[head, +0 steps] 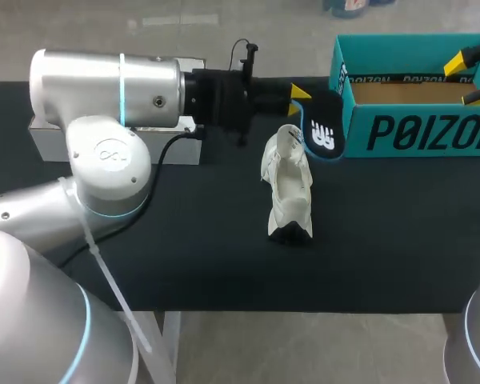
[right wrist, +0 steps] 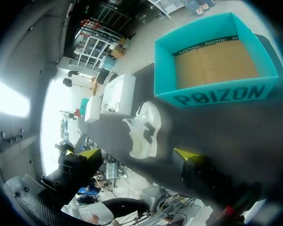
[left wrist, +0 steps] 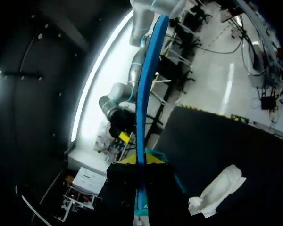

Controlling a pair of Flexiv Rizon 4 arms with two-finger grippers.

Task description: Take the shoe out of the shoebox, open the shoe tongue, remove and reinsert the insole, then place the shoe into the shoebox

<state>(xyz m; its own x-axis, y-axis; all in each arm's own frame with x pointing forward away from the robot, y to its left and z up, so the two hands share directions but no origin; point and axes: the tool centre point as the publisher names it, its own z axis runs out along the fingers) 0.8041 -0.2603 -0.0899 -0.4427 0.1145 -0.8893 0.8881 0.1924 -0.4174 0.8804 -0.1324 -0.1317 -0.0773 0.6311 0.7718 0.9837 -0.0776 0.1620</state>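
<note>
Yellow tips of the left gripper (head: 297,100) are pressed tight on the insole (head: 324,128), one from each side. In the left wrist view the insole shows edge-on as a thin blue strip that sticks out long past the fingers. From above it is dark with a blue rim and a white mark. It is held up in the air, out of the shoe, just left of the shoebox's (head: 416,132) near left corner.

Just near of the insole, the white shoe (head: 288,188) lies on the black table (head: 184,240), outside the box. Its open end points far and its dark end points near. I cannot tell if the insole touches the shoe.

Over on the right, the right gripper (right wrist: 137,154) has its two fingers spread wide with nothing between them. It hangs over the blue-green shoebox, which shows a bare brown floor inside.

On the far left, a pale box (head: 52,140) sits on the table behind the left arm.
</note>
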